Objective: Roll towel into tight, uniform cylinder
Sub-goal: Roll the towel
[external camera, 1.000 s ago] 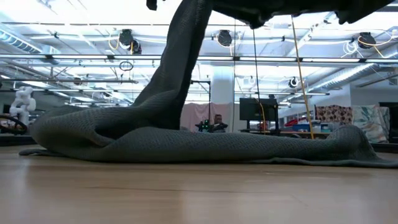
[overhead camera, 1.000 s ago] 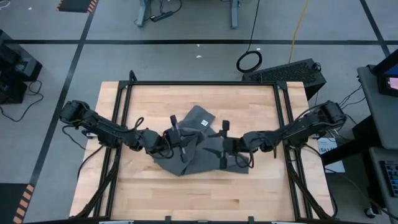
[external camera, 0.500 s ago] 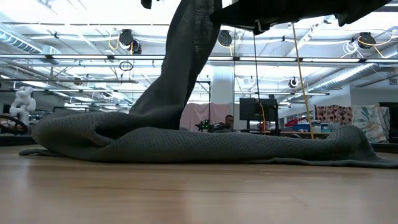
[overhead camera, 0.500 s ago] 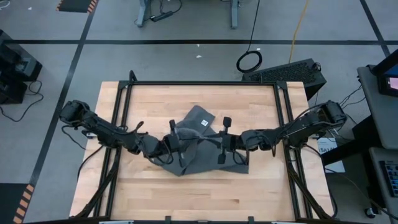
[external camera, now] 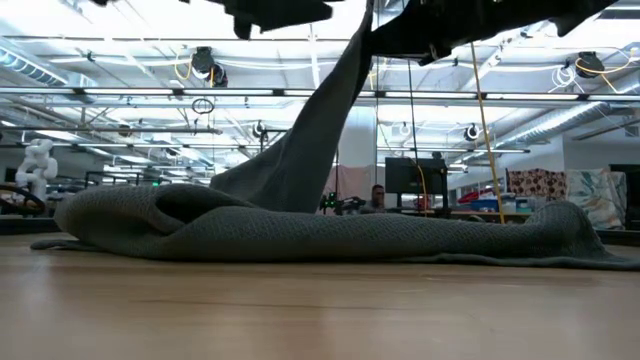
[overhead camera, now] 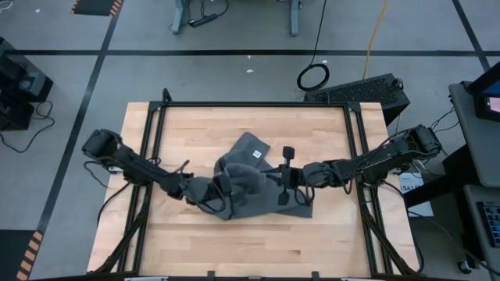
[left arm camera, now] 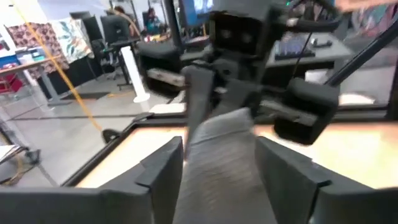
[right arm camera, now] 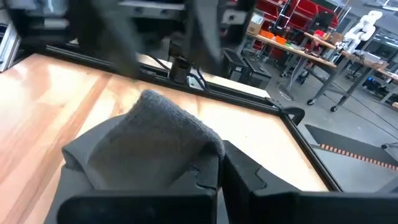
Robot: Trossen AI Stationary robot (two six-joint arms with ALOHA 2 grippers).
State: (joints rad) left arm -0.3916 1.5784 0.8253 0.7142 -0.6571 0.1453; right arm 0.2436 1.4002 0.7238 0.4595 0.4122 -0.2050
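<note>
The dark grey towel [overhead camera: 251,186] lies bunched at the table's middle, its white tag [overhead camera: 255,154] on the far part. One strip of it [external camera: 320,130] rises from the heap [external camera: 300,235] to my right gripper [external camera: 385,30], which is shut on it. That gripper [overhead camera: 286,186] comes in from the right. My left gripper [overhead camera: 221,187] stands open at the towel's left, level with the strip. In the left wrist view the strip [left arm camera: 217,143] runs between its fingers [left arm camera: 219,149] toward the right gripper. My right gripper pinches a bunched fold of the towel [right arm camera: 198,148] between its two fingers, coming at it about level from the table's right side. The cloth slants down from the hold, fairly taut, and its remaining part lies on the table. My left gripper has its open fingers [left arm camera: 165,165] on either side of the strip; I cannot tell whether they touch it.
Black frame rails [overhead camera: 156,133] run along the table's left and right sides. Bare wood [overhead camera: 258,242] shows near the front edge and at the far side [overhead camera: 203,125]. A person [external camera: 378,195] sits in the room far behind the table.
My right gripper has shut on the raised strip of the towel. My left gripper has opened, let the strip go and sunk a little toward the table's near edge. The strip now leans over to the right gripper, while the heap has stayed on the table.
</note>
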